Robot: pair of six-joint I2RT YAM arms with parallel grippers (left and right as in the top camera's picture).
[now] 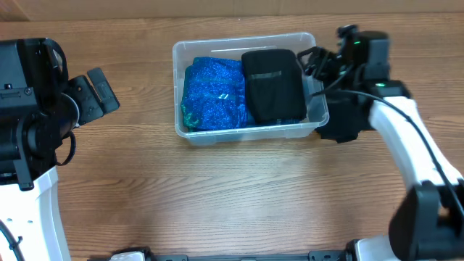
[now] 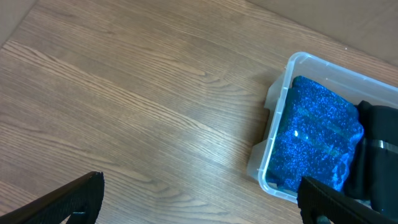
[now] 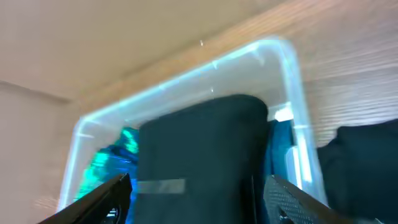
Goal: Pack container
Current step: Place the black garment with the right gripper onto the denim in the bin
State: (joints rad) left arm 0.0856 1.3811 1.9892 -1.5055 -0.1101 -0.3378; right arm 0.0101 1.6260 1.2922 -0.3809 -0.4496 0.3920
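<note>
The table (image 1: 217,196) is a light wood-grain surface, and in the overhead view its darker streaks run left to right. Past its far edge stands a plain tan backdrop (image 1: 109,6) — flat, matte and cardboard-coloured, though whether it is wall or board cannot be told. The left wrist view catches it at the upper corners. In the right wrist view it is a pale beige expanse crossed by a faint seam. The light is soft and even — shadows on the table are weak and blurred.
</note>
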